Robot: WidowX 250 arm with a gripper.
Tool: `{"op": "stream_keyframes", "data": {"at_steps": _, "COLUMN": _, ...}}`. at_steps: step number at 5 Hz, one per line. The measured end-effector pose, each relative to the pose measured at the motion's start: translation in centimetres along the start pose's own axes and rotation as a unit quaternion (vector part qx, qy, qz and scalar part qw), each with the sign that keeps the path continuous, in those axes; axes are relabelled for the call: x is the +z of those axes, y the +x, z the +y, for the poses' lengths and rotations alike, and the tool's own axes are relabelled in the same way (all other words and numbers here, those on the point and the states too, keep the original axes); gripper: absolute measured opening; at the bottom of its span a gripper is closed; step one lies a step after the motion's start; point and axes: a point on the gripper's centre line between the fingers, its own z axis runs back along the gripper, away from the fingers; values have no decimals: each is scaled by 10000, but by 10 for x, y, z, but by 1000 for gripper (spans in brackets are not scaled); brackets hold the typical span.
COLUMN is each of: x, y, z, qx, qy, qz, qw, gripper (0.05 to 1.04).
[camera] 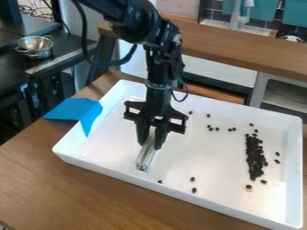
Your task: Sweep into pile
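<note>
- Dark beans (254, 157), main lot: a long, narrow heap running up and down in the right part of the frame, close-packed, on the floor of the tray.
- Dark beans, strays: several just beside the heap, above, below and to its right; a few in the upper middle of the tray; two near the lower middle, one close above the other; a single one farther left, near the front wall.
- Bar (145, 158), pale and metallic, straight-edged: left of centre in the frame, well apart from the heap; tilted, its lower end toward the bottom of the frame.
- Black gripper (151, 144), pointing downward, left of centre: its two fingers closed about the upper part of the bar, one on each side.
- Robot arm (146, 27), black: enters at the top edge, left of centre, with a dark cable (84, 36) looping out on its left.
- Tray (295, 170), white, shallow, rectangular, raised walls: occupies the centre and right of the frame, set at a slant.
- Blue cloth (75, 110): left side of the frame, draped over the tray's left rim.
- Table (90, 193), brown wood: beneath the tray, visible at lower left.
- Metal bowl (36, 45), shiny: upper left, on a dark surface.
- Wooden counter (240, 45): across the upper right.
</note>
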Motion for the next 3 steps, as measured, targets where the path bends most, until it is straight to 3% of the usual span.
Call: {"op": "stream_keyframes", "data": {"at_steps": 3, "x": -28, "y": -7, "z": -20, "qx": 96, "qy": 212, "qz": 188, "qw": 9996, "gripper": 339}}
